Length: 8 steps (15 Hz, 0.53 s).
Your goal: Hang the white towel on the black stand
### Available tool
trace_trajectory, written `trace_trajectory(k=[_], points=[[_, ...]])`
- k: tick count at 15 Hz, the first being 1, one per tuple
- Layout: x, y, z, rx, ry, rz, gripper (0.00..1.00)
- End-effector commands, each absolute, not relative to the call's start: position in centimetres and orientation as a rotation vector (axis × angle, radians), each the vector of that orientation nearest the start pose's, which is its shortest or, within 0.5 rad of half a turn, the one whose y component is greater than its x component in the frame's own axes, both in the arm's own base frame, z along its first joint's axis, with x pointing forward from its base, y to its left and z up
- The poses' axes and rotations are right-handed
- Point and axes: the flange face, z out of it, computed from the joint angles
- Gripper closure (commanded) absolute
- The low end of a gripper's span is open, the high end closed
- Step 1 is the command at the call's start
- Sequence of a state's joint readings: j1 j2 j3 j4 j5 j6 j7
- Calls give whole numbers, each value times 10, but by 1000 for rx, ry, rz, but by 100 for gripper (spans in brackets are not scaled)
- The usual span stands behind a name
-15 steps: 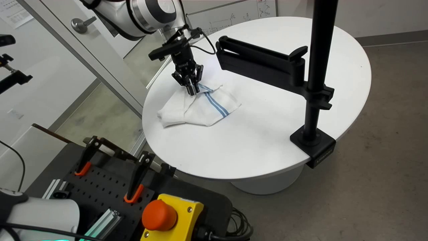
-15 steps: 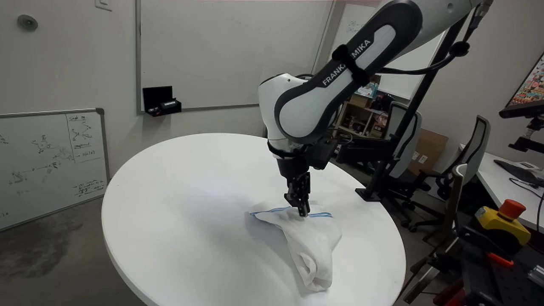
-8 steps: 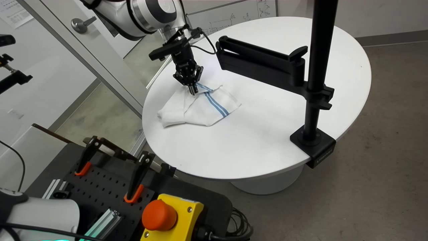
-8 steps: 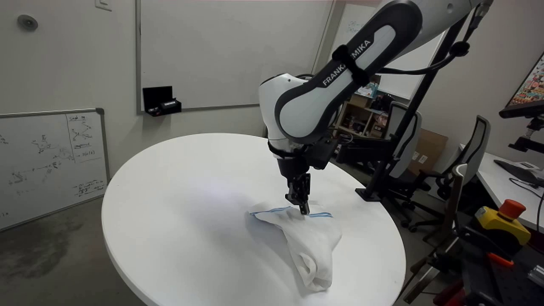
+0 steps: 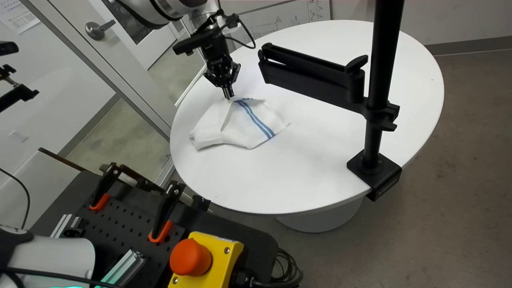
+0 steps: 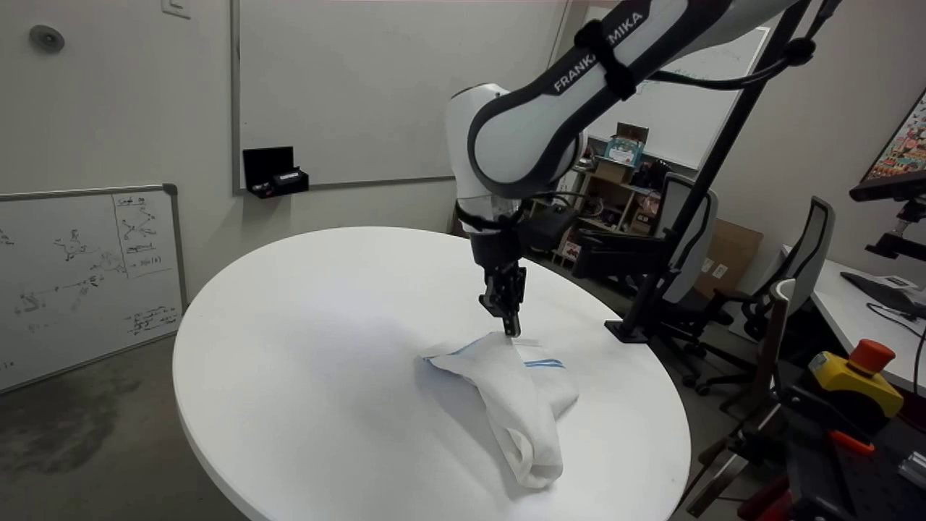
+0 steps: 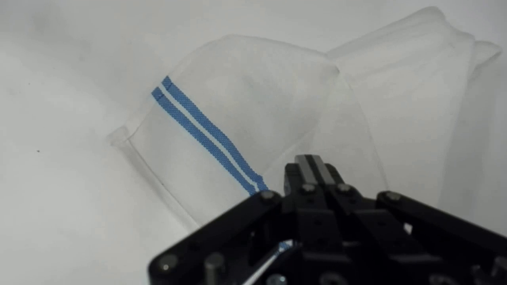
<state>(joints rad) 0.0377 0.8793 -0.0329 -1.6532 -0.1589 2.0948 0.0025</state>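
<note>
The white towel point(image 5: 250, 124) with blue stripes lies bunched on the round white table point(image 5: 312, 168). It also shows in an exterior view point(image 6: 517, 398) and in the wrist view point(image 7: 257, 91). My gripper point(image 5: 228, 97) is shut on the towel, and the cloth rises to a peak at its fingertips in both exterior views point(image 6: 512, 333). In the wrist view the fingertips point(image 7: 311, 158) are close together over the towel; the pinched cloth between them is hidden. The black stand point(image 5: 312, 76), a pole with a horizontal arm, is clamped at the table edge, apart from my gripper. It also shows in an exterior view point(image 6: 655, 282).
The stand's base point(image 5: 374, 170) sits on the table rim. A glass door with a handle point(image 5: 96, 30) is beside the table. A black cart with clamps and a yellow emergency-stop box point(image 5: 216, 256) stands in front. Chairs point(image 6: 803, 246) stand behind the stand.
My gripper was low at the towel and its fingers have closed. It has moved up, raising the pinched part of the towel into a peak. The rest of the towel has barely shifted.
</note>
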Motion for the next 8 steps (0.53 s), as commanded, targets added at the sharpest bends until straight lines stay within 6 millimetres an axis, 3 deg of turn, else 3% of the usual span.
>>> trace_trajectory(k=[1,4,8], points=[[619,1,121,-3171,-167,655,100],[615,3,164,-3160,-136,594,100],[592,2,226,-3146,-96,515,100]])
